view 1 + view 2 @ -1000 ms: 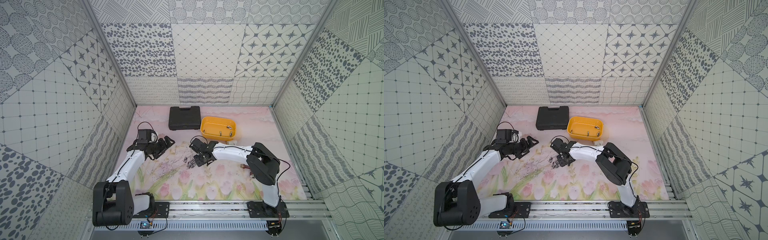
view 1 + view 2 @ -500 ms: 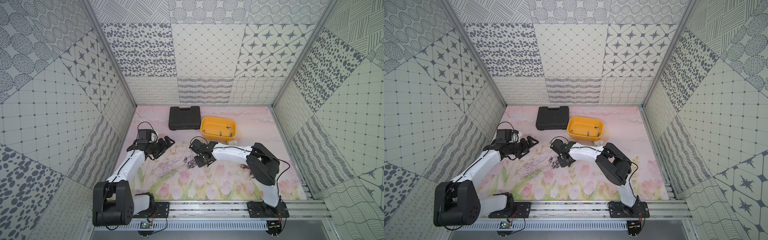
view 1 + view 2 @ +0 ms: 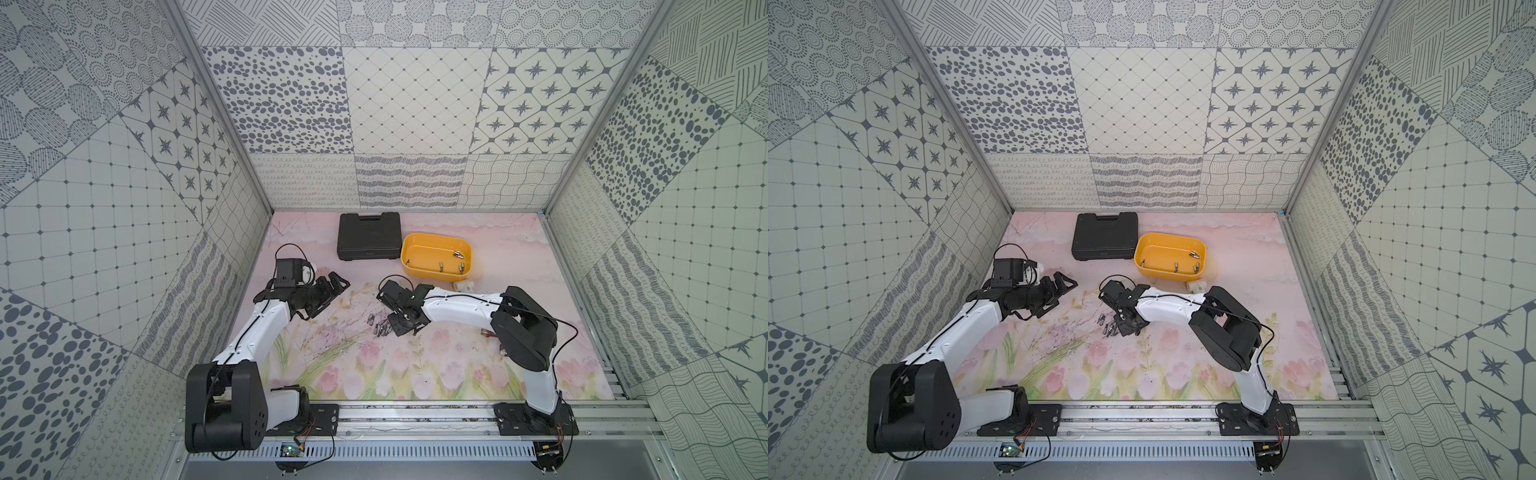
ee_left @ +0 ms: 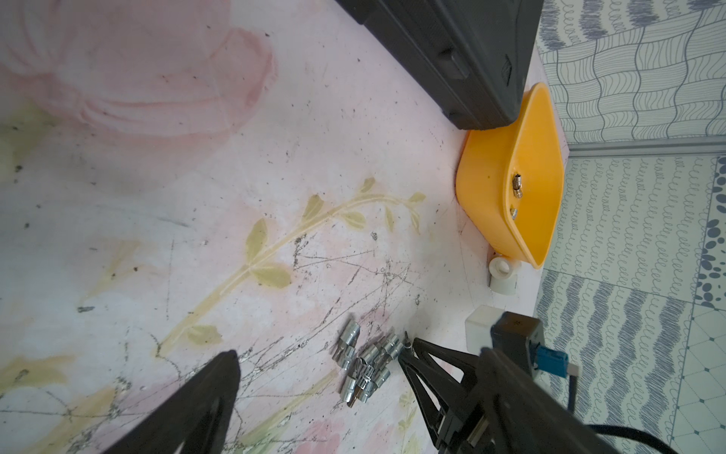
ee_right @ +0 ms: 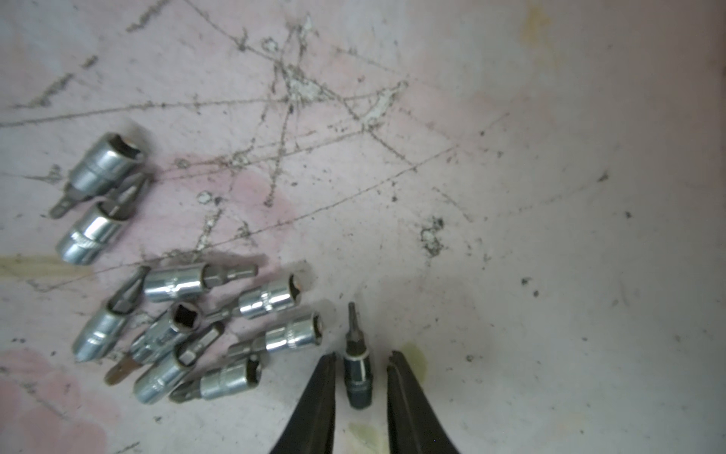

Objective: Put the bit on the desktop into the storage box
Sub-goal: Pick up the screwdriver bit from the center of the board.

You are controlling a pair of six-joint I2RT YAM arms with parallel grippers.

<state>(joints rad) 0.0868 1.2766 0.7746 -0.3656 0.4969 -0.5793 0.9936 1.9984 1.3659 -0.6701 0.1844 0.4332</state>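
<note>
I find the right end effector straddling a dark bit on the desk, jaws narrowly apart, clear of it; left end effector wide open.

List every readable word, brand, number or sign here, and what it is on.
No text is readable.
Black tool case: small mark on its near side, too small to read.
Socket bits: faint engraving, blurred.

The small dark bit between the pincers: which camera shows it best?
The right wrist view: the dark bit lies close up, whole, between the fingers of the right gripper. The left wrist view shows only a sliver of it; in both top views it is too small to find.
</note>
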